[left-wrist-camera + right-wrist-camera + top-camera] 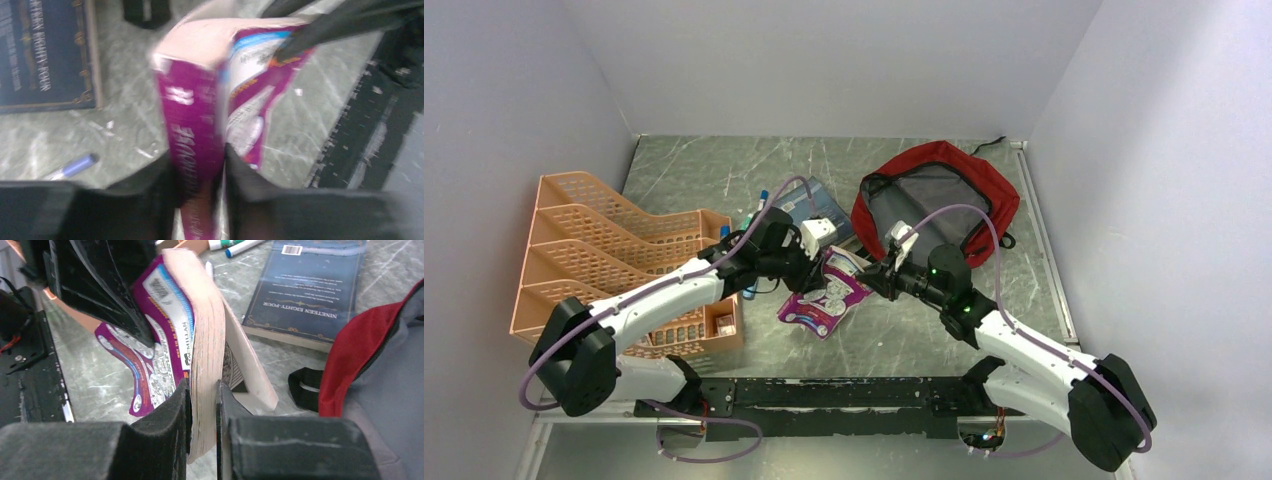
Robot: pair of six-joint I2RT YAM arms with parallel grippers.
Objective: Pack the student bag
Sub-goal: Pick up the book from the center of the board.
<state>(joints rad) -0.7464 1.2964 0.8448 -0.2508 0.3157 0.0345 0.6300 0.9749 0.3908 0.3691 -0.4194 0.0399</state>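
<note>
Your left gripper point(200, 167) and right gripper point(202, 407) each clamp the one purple paperback book point(824, 296). One soft red fabric backpack point(997, 196) lies open just beyond (grey lining showing), one dark blue paperback point(305, 285) beside it.

Holding a paperback point(822, 297): magenta cover, cream pages. The other book point(310, 285) is navy with gold print. Red student bag point(929, 185), grey lining. Grey-green marbled desk point(904, 335).
</note>
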